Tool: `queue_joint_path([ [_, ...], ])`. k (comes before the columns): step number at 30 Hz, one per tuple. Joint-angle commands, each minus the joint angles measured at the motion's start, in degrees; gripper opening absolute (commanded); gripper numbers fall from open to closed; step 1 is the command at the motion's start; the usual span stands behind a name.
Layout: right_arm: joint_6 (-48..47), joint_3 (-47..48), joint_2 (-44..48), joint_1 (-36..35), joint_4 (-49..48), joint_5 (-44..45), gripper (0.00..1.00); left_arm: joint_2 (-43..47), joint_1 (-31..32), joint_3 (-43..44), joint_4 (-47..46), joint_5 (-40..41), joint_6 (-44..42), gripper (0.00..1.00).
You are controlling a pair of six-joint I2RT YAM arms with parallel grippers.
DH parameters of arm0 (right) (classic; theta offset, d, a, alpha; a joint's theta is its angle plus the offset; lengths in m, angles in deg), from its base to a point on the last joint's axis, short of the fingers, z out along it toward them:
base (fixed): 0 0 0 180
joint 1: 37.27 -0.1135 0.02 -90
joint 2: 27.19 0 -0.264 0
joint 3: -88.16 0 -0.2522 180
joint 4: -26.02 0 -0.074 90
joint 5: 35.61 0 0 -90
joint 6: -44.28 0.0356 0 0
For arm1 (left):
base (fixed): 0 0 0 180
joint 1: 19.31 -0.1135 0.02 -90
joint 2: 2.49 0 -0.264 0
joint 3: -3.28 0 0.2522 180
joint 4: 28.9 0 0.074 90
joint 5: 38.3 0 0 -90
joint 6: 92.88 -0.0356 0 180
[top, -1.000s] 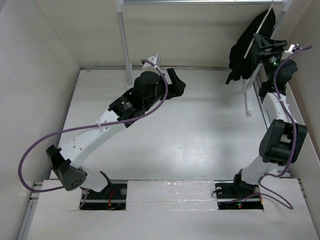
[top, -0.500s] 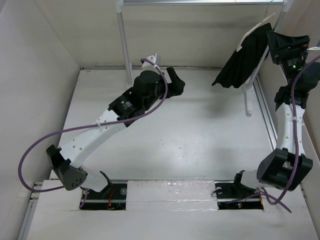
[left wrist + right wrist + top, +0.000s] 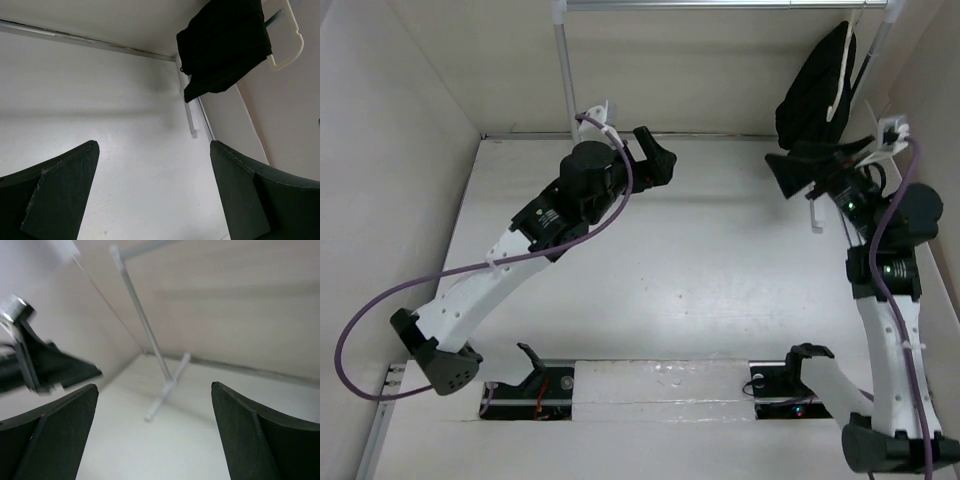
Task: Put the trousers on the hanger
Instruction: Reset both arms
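The trousers point(image 3: 808, 100) hang draped over the hanger point(image 3: 842, 75), so with my right end effector point(image 3: 782, 172) wide open and empty just below that hanger, and the left end effector point(image 3: 152, 150) equally open and empty, I back away quickly, clear of the cloth.

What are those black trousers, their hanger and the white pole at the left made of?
The trousers look like soft matte cloth, draping in folds. The hanger seems to be smooth cream plastic, though painted wood is possible. The rack pole is probably white-painted metal tubing.
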Motion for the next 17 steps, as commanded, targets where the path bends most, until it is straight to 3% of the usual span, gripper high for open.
queue_joint_path([
  [1, -16.52, -4.28, 7.11, -3.5, 17.78, 4.51, 1.0, 5.91, -0.35, -3.71, 0.37, 3.82, 0.34, 0.9],
  [2, -20.37, -5.34, 8.96, -5.17, 25.65, 6.97, 1.0, 6.7, -0.35, -4.85, 0.54, 4.18, 0.44, 0.9],
  [5, -25.49, -9.2, 15.55, -6.32, 37.11, 14.01, 1.0, 8.9, -0.35, -8.9, 2.65, 5.06, 2.1, 0.9],
  [8, -27.08, -12.63, 22.57, -6.33, 43.55, 19.37, 1.0, 11.44, -0.35, -14.77, 4.5, 5.06, 4.47, 0.89],
  [12, -27.26, -15.1, 25.41, -6.33, 46.12, 21.23, 1.0, 14.08, -0.35, -20.06, 2.84, 3.83, 7.29, 0.89],
  [17, -29.19, -12.65, 21.29, -6.33, 46.3, 20.09, 1.0, 13.83, -0.35, -20.33, 2.13, 2.16, 6.94, 0.91],
])
